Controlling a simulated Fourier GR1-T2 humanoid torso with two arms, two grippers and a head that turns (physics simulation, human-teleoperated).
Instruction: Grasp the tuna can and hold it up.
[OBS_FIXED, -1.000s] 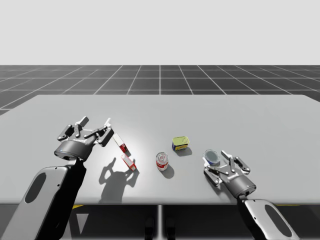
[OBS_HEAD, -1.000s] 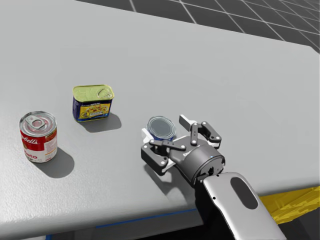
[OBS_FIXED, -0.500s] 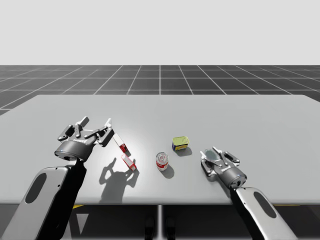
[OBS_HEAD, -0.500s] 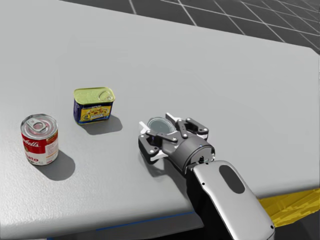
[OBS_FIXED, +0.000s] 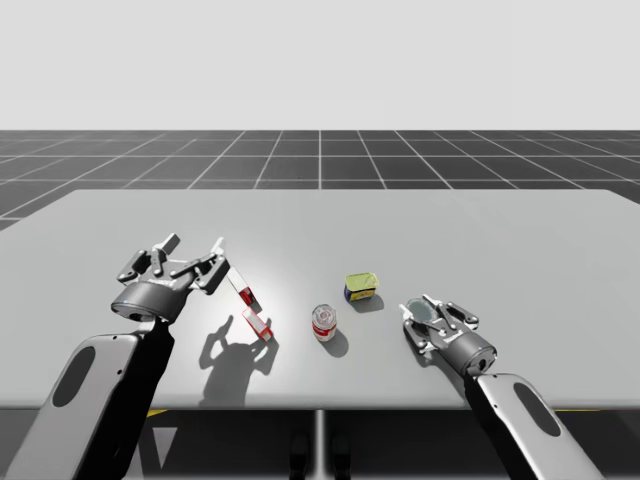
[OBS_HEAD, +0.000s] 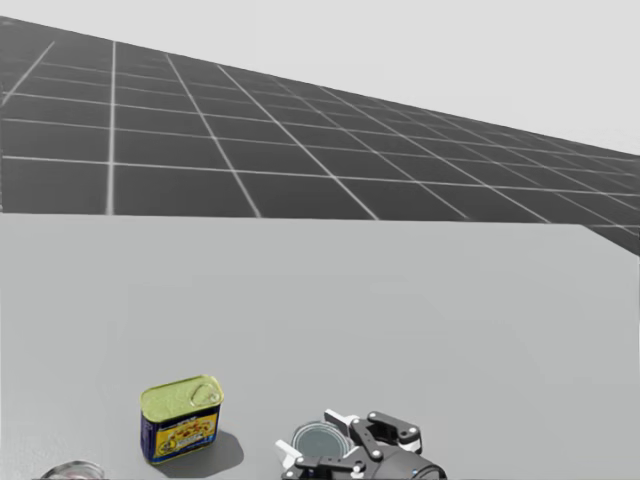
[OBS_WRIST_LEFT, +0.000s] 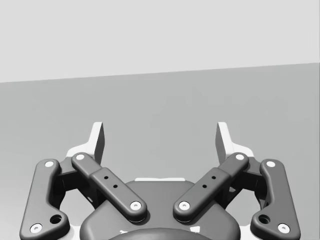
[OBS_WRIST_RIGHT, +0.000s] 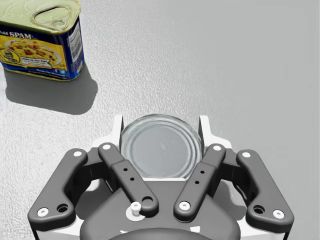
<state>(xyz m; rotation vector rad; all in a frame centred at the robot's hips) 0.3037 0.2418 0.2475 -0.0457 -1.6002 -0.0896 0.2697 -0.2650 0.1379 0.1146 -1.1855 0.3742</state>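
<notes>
The tuna can (OBS_WRIST_RIGHT: 161, 146) sits right between the two fingers of the robot's right hand (OBS_WRIST_RIGHT: 161, 125). It is a low, round can. It stands flat on the grey surface (OBS_WRIST_RIGHT: 260, 60) with its shiny lid up, so it has no long side to line up with. One finger looks to press one side of the can and the other finger presses the far side. So the right hand seems to pinch the can. The can looks to be resting on the surface, not yet held up. The next move is likely a straight lift. The grip must be tight, or the smooth can may slip out.

A blue box-shaped can with a yellow top (OBS_WRIST_RIGHT: 42, 35) stands near the tuna can, ahead of it and not touching it. The left hand (OBS_WRIST_LEFT: 160, 135) is well away from the tuna can. Its fingers are spread wide and hold nothing.
</notes>
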